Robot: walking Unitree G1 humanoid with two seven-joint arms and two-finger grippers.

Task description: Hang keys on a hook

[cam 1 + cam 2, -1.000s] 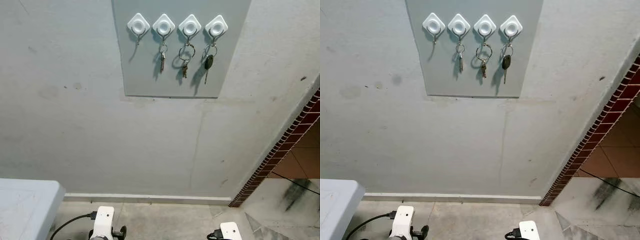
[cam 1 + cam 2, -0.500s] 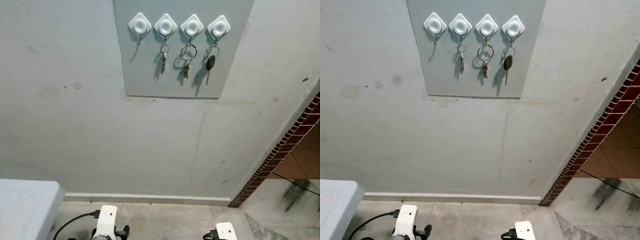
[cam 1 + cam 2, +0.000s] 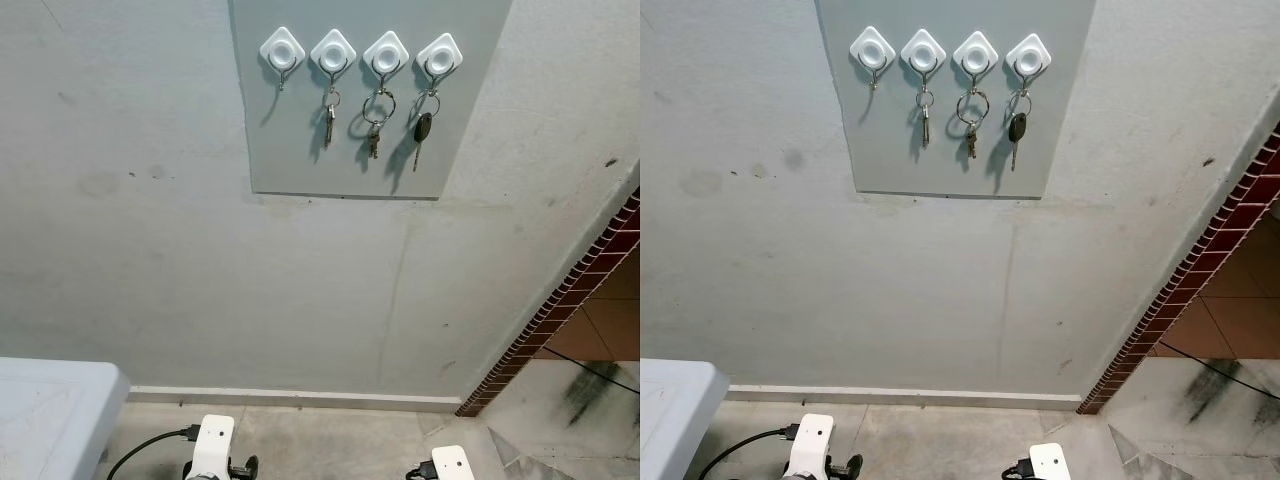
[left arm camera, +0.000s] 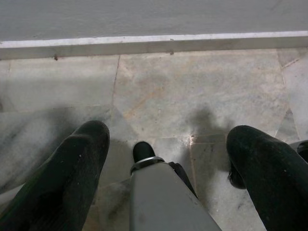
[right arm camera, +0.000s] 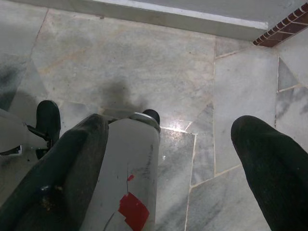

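1. High on a grey wall (image 3: pixel 150 250): a grey panel (image 3: pixel 290 150) carrying a row of four white diamond-shaped hooks; leftmost hook (image 3: pixel 282 50) bare; second hook (image 3: pixel 333 51) holding a small ring with a single silver key (image 3: pixel 328 120); third hook (image 3: pixel 386 52) holding a large ring with short keys (image 3: pixel 373 138); rightmost hook (image 3: pixel 439 55) holding a black-headed key (image 3: pixel 422 130) on its own ring; all three sets hanging straight down against the panel, apart from one another.

2. Low and near, at the bottom edge of the head views: left arm (image 3: pixel 210 445) with a white wrist block and a black cable looping off to the left; right arm (image 3: pixel 450 464) just beside the bottom edge, well apart from the left; both far below the hooks.

3. Left gripper (image 4: pixel 168 159), seen along the wrist: two black fingers (image 4: pixel 72 168) spread wide, nothing between them; pointing down at a marbled stone floor (image 4: pixel 192 86) near a white skirting strip (image 4: pixel 144 41).

4. Right gripper (image 5: pixel 168 154), seen along the wrist: fingers (image 5: pixel 269 159) likewise parted and holding nothing; same pale floor below; the gripper's own grey body with a red patch (image 5: pixel 131 207) in the foreground.

5. Near left: corner of a white table (image 3: pixel 50 410); far right: a slanting edge of dark red brick (image 3: pixel 560 300) meeting tiled ground.
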